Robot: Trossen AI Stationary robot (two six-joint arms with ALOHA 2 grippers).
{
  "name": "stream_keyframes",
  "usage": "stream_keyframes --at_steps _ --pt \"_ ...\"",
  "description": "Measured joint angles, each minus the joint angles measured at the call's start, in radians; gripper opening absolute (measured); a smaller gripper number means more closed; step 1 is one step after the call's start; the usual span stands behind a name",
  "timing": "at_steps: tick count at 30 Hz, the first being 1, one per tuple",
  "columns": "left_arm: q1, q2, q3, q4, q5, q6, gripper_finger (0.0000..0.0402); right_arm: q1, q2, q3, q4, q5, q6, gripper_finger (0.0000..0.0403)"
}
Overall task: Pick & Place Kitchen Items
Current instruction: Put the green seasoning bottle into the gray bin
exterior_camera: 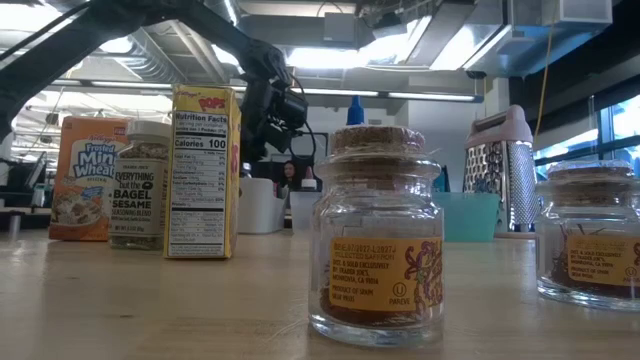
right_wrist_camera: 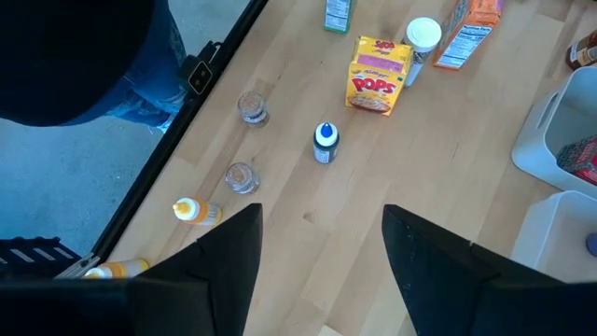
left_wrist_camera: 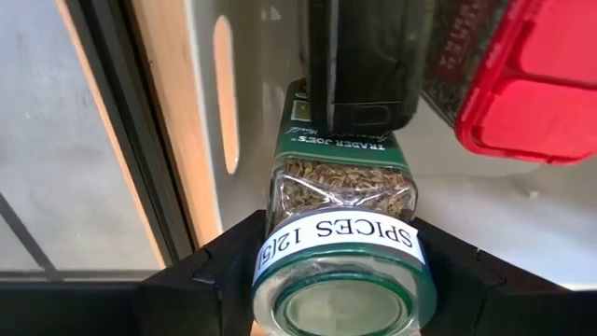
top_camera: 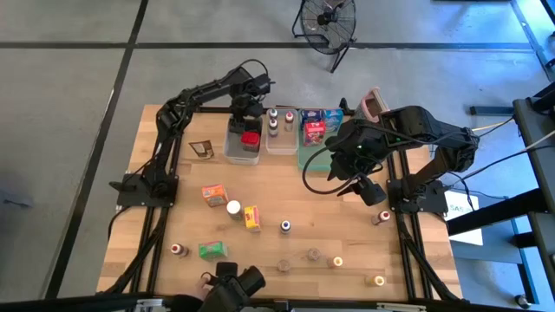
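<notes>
Now left gripper (left_wrist_camera: 336, 271) clamps spice jar (left_wrist_camera: 340, 201) over tub (top_camera: 244, 146) holding red-lidded item (top_camera: 250, 138). Lower jar clear of red lid before release. Right gripper (right_wrist_camera: 322, 271) empty, fingers apart, above table (top_camera: 408, 251).

Open counter (top_camera: 286, 204) between the yellow box (top_camera: 251, 217) and the green tray (top_camera: 305, 161): wide passage there. Just beside the yellow box, blocked by a white-capped jar (top_camera: 233, 208) and an orange box (top_camera: 213, 194). Beyond it toward the near edge, scattered small jars (top_camera: 312, 255) with gaps between.
</notes>
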Motion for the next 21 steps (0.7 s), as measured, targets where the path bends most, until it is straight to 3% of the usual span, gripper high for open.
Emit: stream_keyframes --at_steps 21 --pt "0.004 0.0 0.001 0.017 -0.011 0.02 0.0225 -0.008 0.0 0.0 -0.002 0.003 -0.016 0.0224"
